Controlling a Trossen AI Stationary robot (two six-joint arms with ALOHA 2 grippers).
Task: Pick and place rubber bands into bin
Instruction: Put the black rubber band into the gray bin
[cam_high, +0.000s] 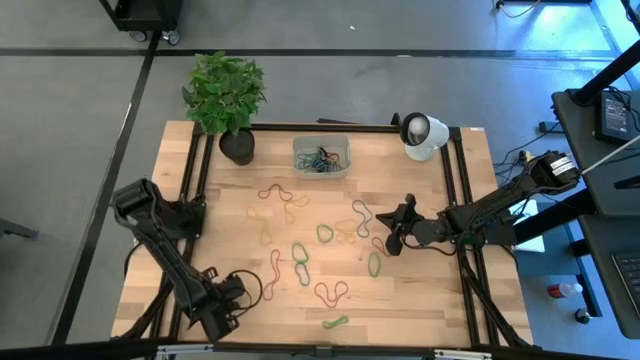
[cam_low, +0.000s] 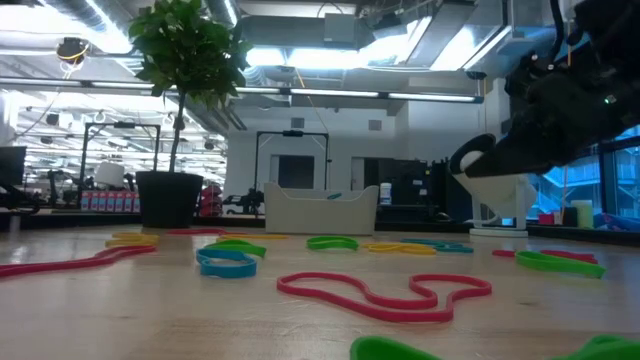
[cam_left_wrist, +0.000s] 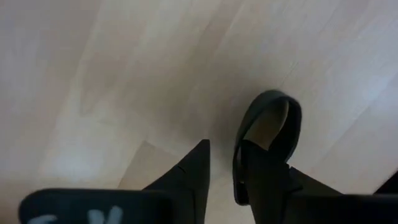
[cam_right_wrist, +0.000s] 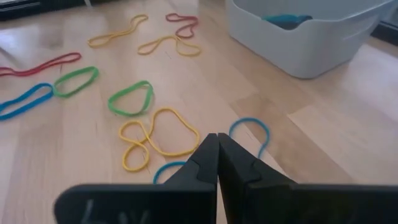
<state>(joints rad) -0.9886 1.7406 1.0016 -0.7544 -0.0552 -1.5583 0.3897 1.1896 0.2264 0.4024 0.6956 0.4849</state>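
Observation:
Rubber bands in red, green, yellow and blue lie scattered flat over the wooden table (cam_high: 420, 300), among them a red one (cam_high: 331, 292) and a green one (cam_high: 300, 262). The translucent bin (cam_high: 321, 157) sits near the far edge and holds several bands; it also shows in the right wrist view (cam_right_wrist: 305, 37). My left gripper (cam_high: 243, 290) is low at the near left, open (cam_left_wrist: 221, 149), at a black band (cam_left_wrist: 268, 96). My right gripper (cam_high: 390, 232) is right of centre, shut (cam_right_wrist: 217, 138) and empty, above a blue band (cam_right_wrist: 249, 127) and a yellow band (cam_right_wrist: 155, 134). My left gripper comes down from above onto the black band lying on the table. One finger (cam_left_wrist: 264, 174) stands inside the band's loop, and one strand (cam_left_wrist: 237, 155) runs between the two fingers. Whether a finger touches the band, I cannot tell.
A potted plant (cam_high: 237, 147) stands left of the bin, and a white round camera (cam_high: 424, 135) is at the far right corner. Black frame rails (cam_high: 455, 180) run along the table's left and right sides. Bare wood lies between the bands and the near edge.

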